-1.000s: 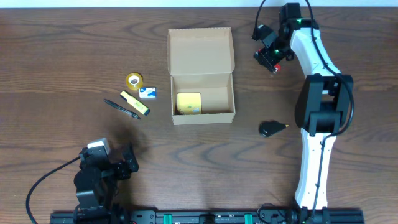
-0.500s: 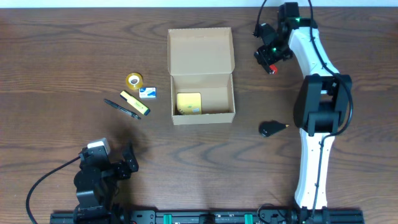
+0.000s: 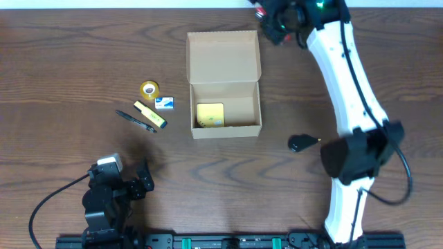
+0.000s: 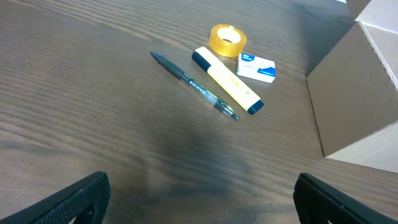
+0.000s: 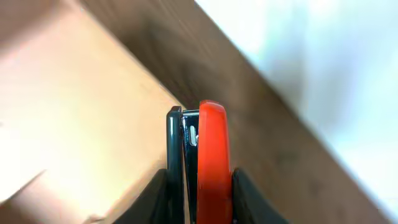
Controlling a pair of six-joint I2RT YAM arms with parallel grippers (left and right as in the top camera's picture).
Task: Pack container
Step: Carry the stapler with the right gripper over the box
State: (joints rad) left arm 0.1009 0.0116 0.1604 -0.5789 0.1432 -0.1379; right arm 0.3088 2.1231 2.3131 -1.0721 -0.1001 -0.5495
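Note:
The container point(image 3: 225, 86), an open tan cardboard box with its flap lid laid back, stands mid-table. It also shows in the left wrist view point(image 4: 357, 99) and the right wrist view point(image 5: 68, 106). A yellow pad point(image 3: 210, 115) lies inside it. My right gripper point(image 3: 268, 16) is at the table's far edge by the lid's far right corner. It is shut on a red and black stapler point(image 5: 208, 149). My left gripper point(image 3: 142, 181) is open and empty near the front left, low over the table point(image 4: 199, 202).
Left of the box lie a tape roll point(image 3: 149, 89), a yellow highlighter point(image 3: 150, 114), a pen point(image 3: 135, 121) and a small white-blue box point(image 3: 164, 103). A small black object point(image 3: 302, 143) lies right of the box. The right arm stretches along the right side.
My right gripper, with the stapler, has swung left and farther back, from right of the box to the lid's far right corner. The left arm has not moved.

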